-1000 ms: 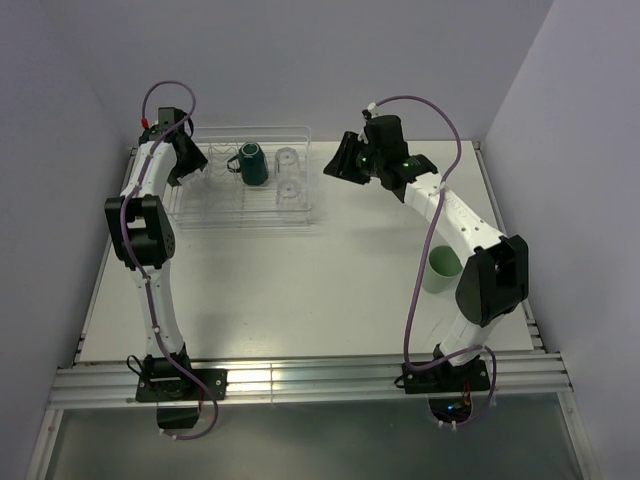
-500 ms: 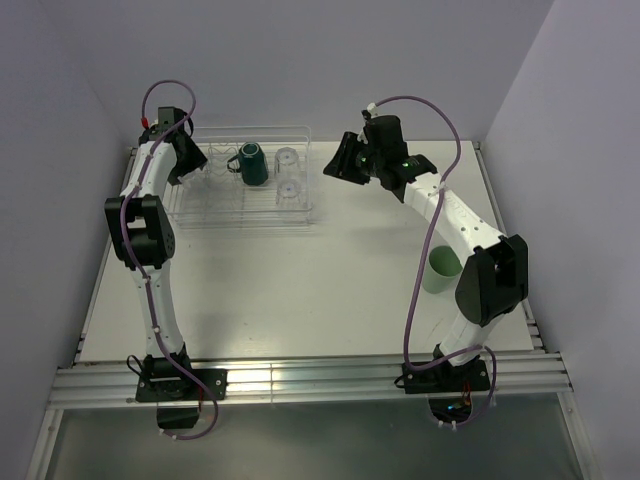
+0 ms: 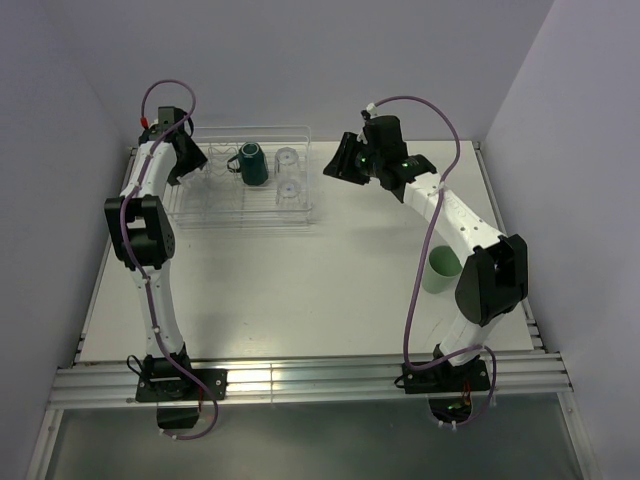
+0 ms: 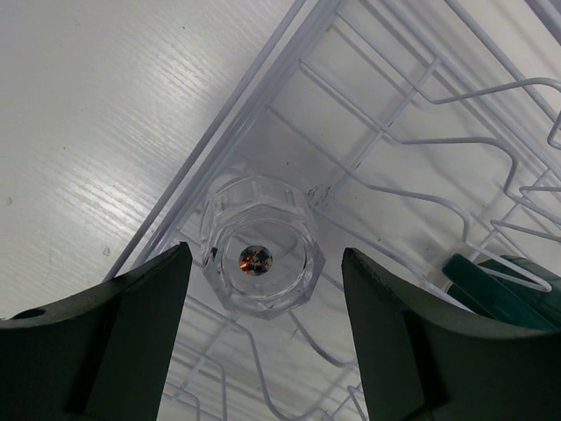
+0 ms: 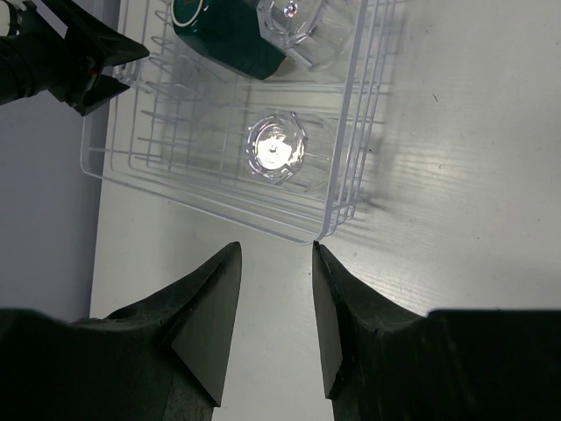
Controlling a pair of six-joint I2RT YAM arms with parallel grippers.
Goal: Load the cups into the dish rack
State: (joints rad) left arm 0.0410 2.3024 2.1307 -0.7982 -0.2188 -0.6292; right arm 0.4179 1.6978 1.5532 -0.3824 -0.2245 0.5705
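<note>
Black plastic fingers of the left gripper (image 4: 266,272) stand spread wide on either side of a clear, faceted glass tumbler (image 4: 259,237) without touching it. The jaws are released, and the glass sits on the wires by itself. It rests at the left end of the white, rectangular wire dish rack (image 4: 368,114), close against the side rail. It looks to be base-up, which would be the sensible way to let it drain. Just to one side, an edge of the dark green mug (image 4: 500,285) shows, also inside the rack.

Across the table the right gripper (image 5: 274,259) hangs just off the rack's right end, jaws apart with nothing between them. Its wrist view shows a second clear tumbler (image 5: 276,149) seated among the dividers by the right wall. A third clear tumbler (image 5: 296,16) sits beyond it, next to the mug.

That leaves the pale mint-green handleless cup (image 3: 440,270) on the white table (image 3: 300,280). It is well apart from the rack and close beside the right arm's elbow.

By my reckoning four of the five cups are loaded and only the mint one remains. The right arm is the natural one to fetch it, and its open jaws suit that. It would have to fold back towards its own elbow to reach, though, with little room to spare there.
</note>
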